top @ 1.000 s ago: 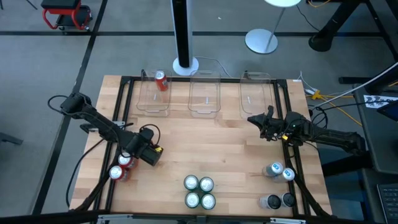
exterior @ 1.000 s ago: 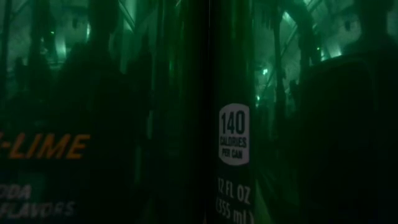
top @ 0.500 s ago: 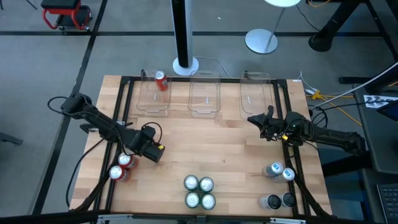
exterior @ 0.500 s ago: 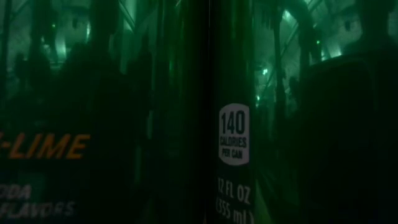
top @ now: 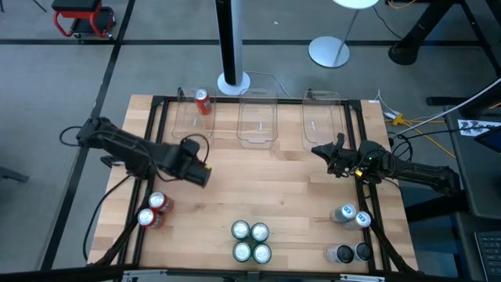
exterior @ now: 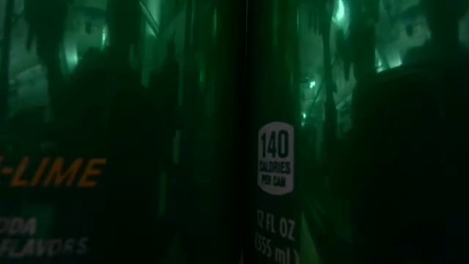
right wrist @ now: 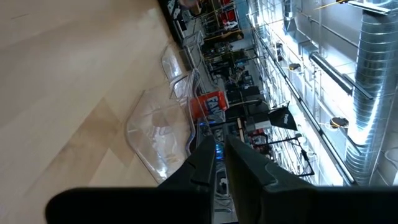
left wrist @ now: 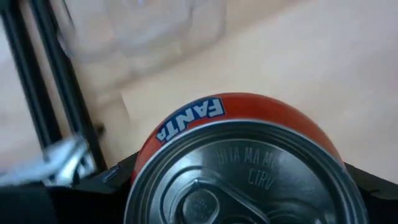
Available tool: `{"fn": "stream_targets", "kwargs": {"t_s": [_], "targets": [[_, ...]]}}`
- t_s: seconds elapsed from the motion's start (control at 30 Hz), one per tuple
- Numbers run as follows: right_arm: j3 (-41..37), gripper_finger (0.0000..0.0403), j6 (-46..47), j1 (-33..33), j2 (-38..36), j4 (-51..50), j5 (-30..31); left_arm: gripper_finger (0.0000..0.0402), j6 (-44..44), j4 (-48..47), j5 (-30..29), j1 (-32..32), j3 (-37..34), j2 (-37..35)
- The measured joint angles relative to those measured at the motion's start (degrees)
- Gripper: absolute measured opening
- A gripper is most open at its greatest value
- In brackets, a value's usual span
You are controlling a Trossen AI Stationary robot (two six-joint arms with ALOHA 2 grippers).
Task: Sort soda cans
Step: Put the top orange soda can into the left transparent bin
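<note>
My left gripper (top: 196,172) hangs over the table's left middle, shut on a red soda can (left wrist: 249,124) with a silver top; in the high view the gripper hides this can. Two more red cans (top: 152,210) stand on the table near the left edge, and one red can (top: 202,101) stands in the left clear bin (top: 192,125). Green cans (top: 250,241) stand in a block at the near edge, silver-blue cans (top: 352,215) and dark cans (top: 349,252) at the near right. My right gripper (top: 317,150) waits shut at the right, touching nothing. My left gripper pinches the red can between its two fingers, one on each side of the can's upper wall (left wrist: 146,155), just under the silver rim. The fingers come from above, slanting down. The can stands upright in the hold, top up, off the table.
Three clear bins line the far edge: left, middle (top: 258,124) and right (top: 322,124). A black frame rail (top: 160,125) runs along the table's left side. Two green cans (exterior: 220,147) right in front of the low camera fill that view. Bare wood lies mid-table.
My left gripper has risen and gone toward the far edge and a little to the right, away from the two red cans on the table. The red can has come up off the table with it and stays upright.
</note>
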Motion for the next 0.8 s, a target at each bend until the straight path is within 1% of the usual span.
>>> {"fn": "stream_targets", "kwargs": {"t_s": [0.17, 0.4, 0.67, 0.8], "targets": [[0.00, 0.0037, -0.23, 0.02, 0.00, 0.00, 0.00, 0.0293, 8.73, -2.77, -3.14, 6.07, 6.37, -0.04], [-0.01, 0.0037, -0.48, 0.00, 0.00, 0.21, 0.01, 0.0293, 23.37, -1.92, -5.42, 17.26, 14.04, -0.11], [0.00, 0.0037, -0.72, 0.02, 0.00, 0.43, 0.02, 0.0293, 37.61, -1.46, -4.83, 35.30, 14.99, -0.11], [0.00, 0.0037, -0.88, 0.01, 0.00, 0.43, 0.02, 0.0293, 44.34, 1.56, -3.66, 43.84, 14.97, -0.11]]}}
